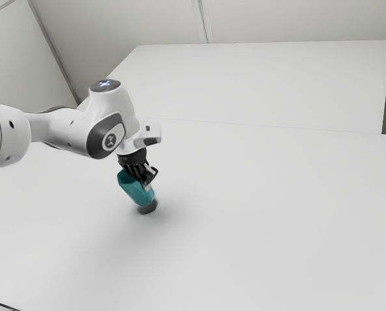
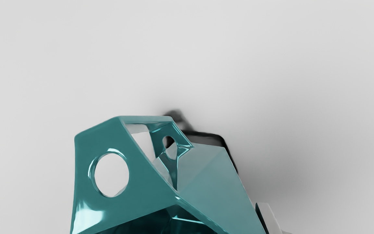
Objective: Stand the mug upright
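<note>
The teal, faceted mug [image 1: 135, 188] leans at a slant under the black gripper [image 1: 140, 170] in the exterior view. Below its lower end lies a dark, rounded patch [image 1: 147, 207], perhaps its base or a shadow. In the wrist view the mug [image 2: 213, 175] covers much of the lower middle, with its holed, angular part [image 2: 89, 169] toward the camera and a dark hollow at the bottom edge. A pale part of the gripper [image 2: 269, 219] shows right beside the mug's outer wall. How the gripper stands on the mug is mostly hidden.
The broad white table [image 1: 264, 220] extends around the mug and beneath the arm. Farther back is another pale, flat surface [image 1: 258, 84], with a wall behind it. A dark edge crosses the exterior view's lower left corner.
</note>
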You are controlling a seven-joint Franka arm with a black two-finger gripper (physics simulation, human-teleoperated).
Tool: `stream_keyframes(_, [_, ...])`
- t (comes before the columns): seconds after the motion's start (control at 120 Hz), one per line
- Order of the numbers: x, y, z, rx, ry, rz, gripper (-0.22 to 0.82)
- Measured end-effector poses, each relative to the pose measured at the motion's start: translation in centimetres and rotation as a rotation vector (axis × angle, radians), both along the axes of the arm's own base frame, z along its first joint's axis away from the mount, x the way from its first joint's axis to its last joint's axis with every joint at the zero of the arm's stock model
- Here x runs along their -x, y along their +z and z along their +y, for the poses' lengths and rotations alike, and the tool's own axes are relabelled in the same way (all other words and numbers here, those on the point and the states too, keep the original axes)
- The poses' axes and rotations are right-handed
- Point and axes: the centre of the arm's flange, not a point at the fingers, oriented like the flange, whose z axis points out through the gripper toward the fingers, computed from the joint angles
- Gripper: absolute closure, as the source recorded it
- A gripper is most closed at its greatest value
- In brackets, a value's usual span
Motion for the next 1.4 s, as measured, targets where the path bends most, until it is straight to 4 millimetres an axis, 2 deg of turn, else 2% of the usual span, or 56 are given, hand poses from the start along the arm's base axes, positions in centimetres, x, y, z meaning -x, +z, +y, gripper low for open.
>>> stream_keyframes(0.4, [-0.6, -1.4, -1.9, -0.006, -0.002, 0.001, 0.78])
stream_keyframes(0.9, [-0.6, -2.2, -1.4, -0.007, 0.034, 0.008, 0.78])
stream_keyframes(1.4, [-0.7, -2.1, -1.0, 0.003, 0.038, 0.012, 0.60])
